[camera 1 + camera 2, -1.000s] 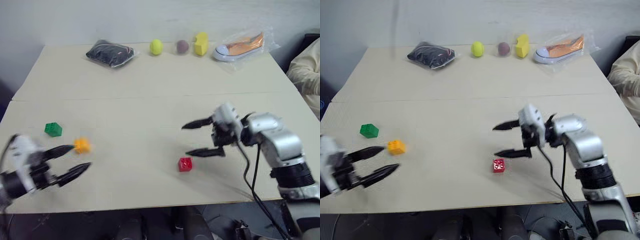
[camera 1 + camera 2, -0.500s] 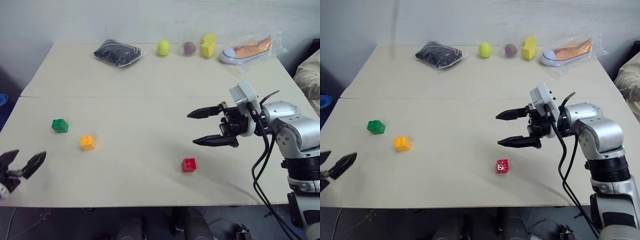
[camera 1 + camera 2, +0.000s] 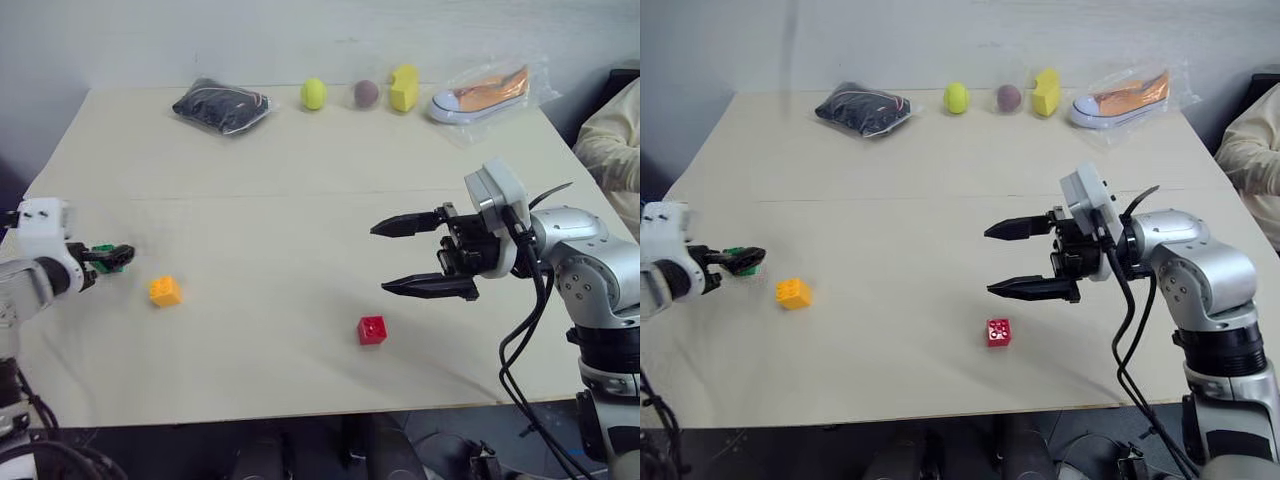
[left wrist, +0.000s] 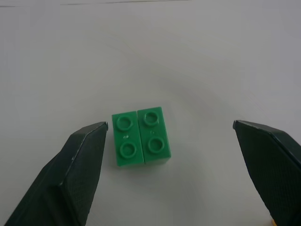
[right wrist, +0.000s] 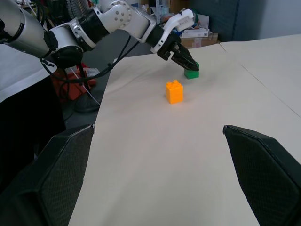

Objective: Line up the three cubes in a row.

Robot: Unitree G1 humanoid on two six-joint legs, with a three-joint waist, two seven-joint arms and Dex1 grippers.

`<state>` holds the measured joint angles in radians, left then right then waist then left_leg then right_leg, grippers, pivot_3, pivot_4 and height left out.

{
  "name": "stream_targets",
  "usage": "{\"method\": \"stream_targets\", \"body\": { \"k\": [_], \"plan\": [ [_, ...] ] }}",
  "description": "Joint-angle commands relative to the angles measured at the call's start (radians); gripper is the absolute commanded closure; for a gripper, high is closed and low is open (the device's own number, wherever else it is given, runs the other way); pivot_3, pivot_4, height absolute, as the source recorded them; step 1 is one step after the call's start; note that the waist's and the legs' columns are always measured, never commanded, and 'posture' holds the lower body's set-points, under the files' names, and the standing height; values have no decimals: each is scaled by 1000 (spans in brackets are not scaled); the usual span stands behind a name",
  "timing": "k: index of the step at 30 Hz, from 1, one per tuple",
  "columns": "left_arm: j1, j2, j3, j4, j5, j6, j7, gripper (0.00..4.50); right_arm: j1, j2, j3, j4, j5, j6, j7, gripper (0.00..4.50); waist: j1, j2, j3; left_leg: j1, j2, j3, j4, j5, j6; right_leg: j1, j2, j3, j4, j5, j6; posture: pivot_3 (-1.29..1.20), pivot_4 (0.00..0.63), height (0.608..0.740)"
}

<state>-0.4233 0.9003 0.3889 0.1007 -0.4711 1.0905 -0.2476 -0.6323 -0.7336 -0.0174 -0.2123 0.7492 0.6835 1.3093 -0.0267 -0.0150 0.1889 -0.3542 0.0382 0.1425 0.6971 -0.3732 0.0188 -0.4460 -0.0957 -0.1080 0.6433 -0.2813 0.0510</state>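
My left tool (image 4: 169, 174) has moved from the desk's (image 3: 300, 200) near edge to the green cube (image 4: 140, 138), fingers wide apart around it, not touching. Right tool (image 3: 425, 256) hangs open above the red cube (image 3: 372, 329). The orange-yellow cube (image 3: 165, 291) sits just beside the green one.

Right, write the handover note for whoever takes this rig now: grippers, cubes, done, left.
Left gripper: open, empty, fingers either side of the green cube near the table's left edge, not closed on it.
Right gripper: open, empty, held above the table, pointing left.
Orange-yellow cube: just right of the green one, apart from it.
Red cube: alone near the front edge, below the right gripper.
Done: nothing lined up.
Left: grasp green, then bring all three cubes into one row.
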Motion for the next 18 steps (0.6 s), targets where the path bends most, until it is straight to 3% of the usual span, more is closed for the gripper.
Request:
{"method": "stream_targets", "body": {
  "k": [1, 5, 8, 15, 16, 18],
  "plan": [
    [-50, 9, -13, 60, 53, -4, 18, 0, 2, -5, -40, -44, 32, 4, -25, 23, -2, 0, 0, 0, 0, 1, 0, 0, 0, 0, 0, 1, 0, 0, 0, 0, 150, 740],
    [-89, -14, -22, 129, 82, 11, 37, 0, 24, -15, -53, -60, 42, 6, -46, 23, 2, 0, 0, 0, 0, 1, 0, 0, 0, 0, 0, 1, 1, 0, 0, 0, 150, 740],
    [-107, -26, -8, 154, 86, 31, 44, 628, 30, -15, -55, -64, 39, 5, -55, 0, 4, -1, 0, 0, 0, 1, 1, 0, 0, 0, 0, 1, 1, 0, 0, 0, 150, 740],
    [-112, -24, -18, 161, 102, 10, 15, 2790, 26, -8, -53, -65, 45, 7, -70, 0, 4, -1, 0, 0, 0, 1, 1, 0, 0, 0, 0, 1, 1, 0, 0, 0, 150, 740],
    [-112, -24, -19, 162, 105, 2, 12, 3019, 26, -8, -53, -65, 46, 7, -70, 0, 4, -1, 0, 0, 0, 1, 1, 0, 0, 0, 0, 1, 1, 0, 0, 0, 150, 740],
    [-110, -18, -33, 167, 118, -23, -2, 3009, 26, -9, -52, -64, 48, 8, -69, 0, 4, -1, 0, 0, 0, 1, 1, 0, 0, 0, 0, 1, 1, 0, 0, 0, 150, 740]
  ]
}}
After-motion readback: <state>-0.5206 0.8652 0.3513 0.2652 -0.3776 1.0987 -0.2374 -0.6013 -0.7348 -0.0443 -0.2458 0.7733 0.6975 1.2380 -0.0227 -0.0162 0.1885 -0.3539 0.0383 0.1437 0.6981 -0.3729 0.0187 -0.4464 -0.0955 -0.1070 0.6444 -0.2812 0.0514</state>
